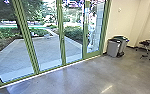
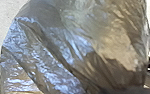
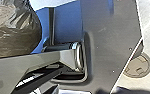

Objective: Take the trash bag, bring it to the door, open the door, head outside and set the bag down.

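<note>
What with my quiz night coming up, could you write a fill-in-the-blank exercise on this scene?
The frames around the glass panels are ____.
In the head view, the gray bin stands ____ the glass panels and the chair.
The bag, large in the left wrist view, is thin, shiny ____.

Missing words: green; between; plastic

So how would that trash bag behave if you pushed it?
The trash bag would probably give, since its film is deeply wrinkled. Its glossy sheen suggests a slippery surface. Its rounded bulge might sag or roll rather than stand firm.
</note>
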